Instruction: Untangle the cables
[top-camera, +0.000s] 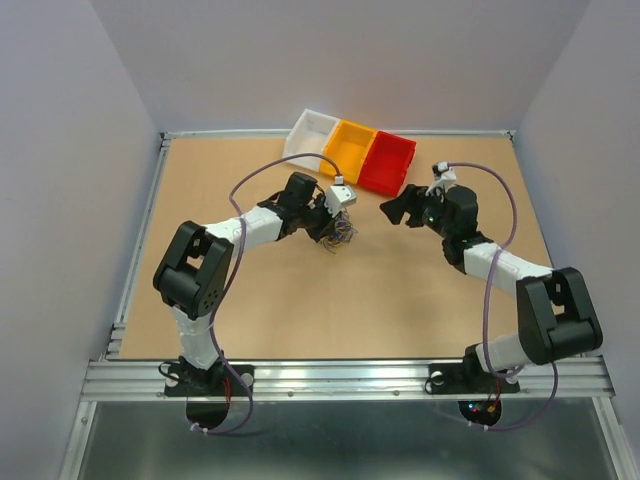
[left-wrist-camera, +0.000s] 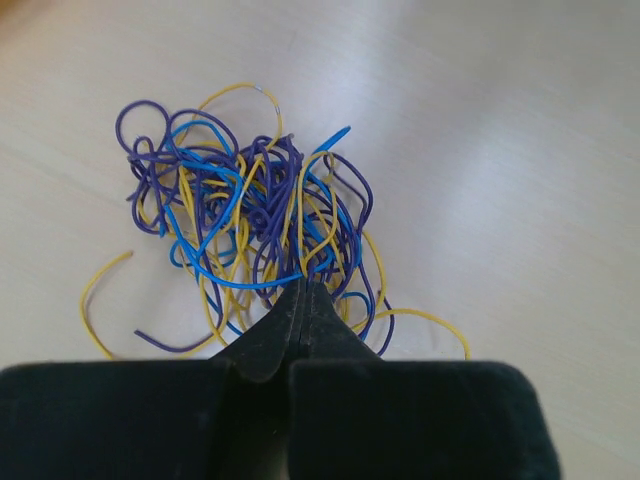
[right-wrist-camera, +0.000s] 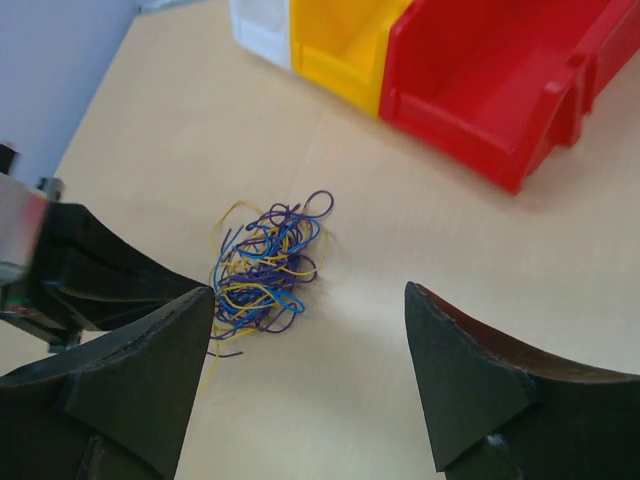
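The cables (left-wrist-camera: 245, 215) are a small tangle of thin blue, purple and yellow wires lying on the table. They show in the top view (top-camera: 340, 236) just right of my left gripper. My left gripper (left-wrist-camera: 303, 285) is shut, and its tips pinch strands at the near edge of the tangle. My right gripper (right-wrist-camera: 310, 292) is open and empty. It hangs above the table to the right of the cables (right-wrist-camera: 262, 270) and does not touch them. In the top view it (top-camera: 393, 211) faces the left gripper (top-camera: 333, 222).
Three bins stand in a row at the back: white (top-camera: 308, 135), yellow (top-camera: 350, 148) and red (top-camera: 389, 163). The red bin (right-wrist-camera: 490, 75) and yellow bin (right-wrist-camera: 345, 40) lie just beyond the right gripper. A metal rail (top-camera: 350, 375) runs along the near table edge.
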